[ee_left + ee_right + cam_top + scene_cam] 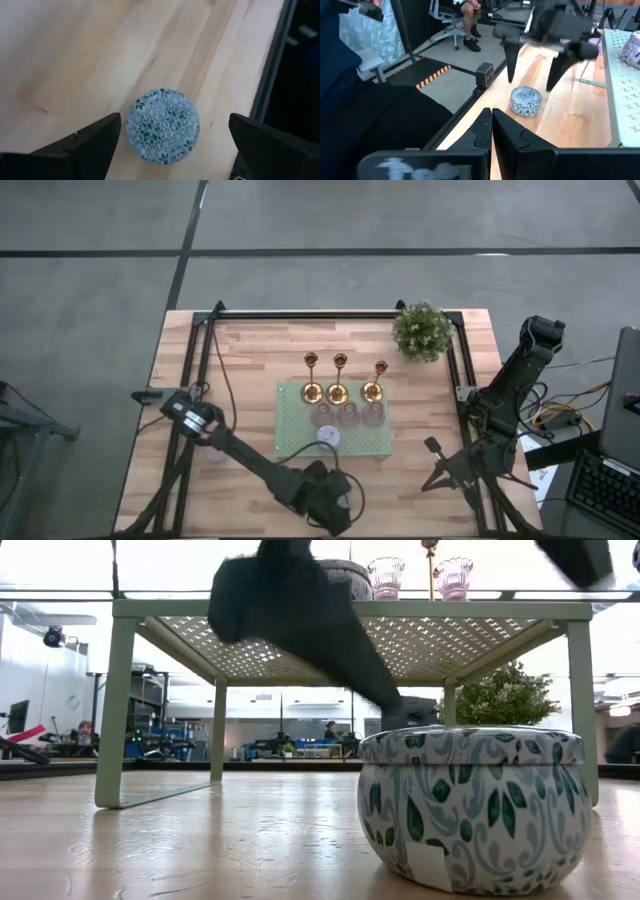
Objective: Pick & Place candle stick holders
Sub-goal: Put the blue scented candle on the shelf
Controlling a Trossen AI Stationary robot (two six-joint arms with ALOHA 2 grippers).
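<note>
Three slim gold candle stick holders (339, 375) stand in a row on the far part of a raised green perforated rack (290, 442). Small squat round holders (348, 415) sit just in front of them on the rack, and a pale one (328, 437) sits nearer still. A round tin with a blue-green leaf pattern (162, 125) rests on its flat bottom on the wooden table near the front edge. My left gripper (530, 84) hangs open above the tin, one finger on each side of it, clear of it. My right gripper (492, 120) is shut at the table's right side and holds nothing.
A potted green plant (422, 330) stands at the far right corner. Black frame rails (205, 370) run along the table's left, right and far edges. The rack's legs (108, 705) stand on the wood just behind the tin. People sit in the room beyond the table.
</note>
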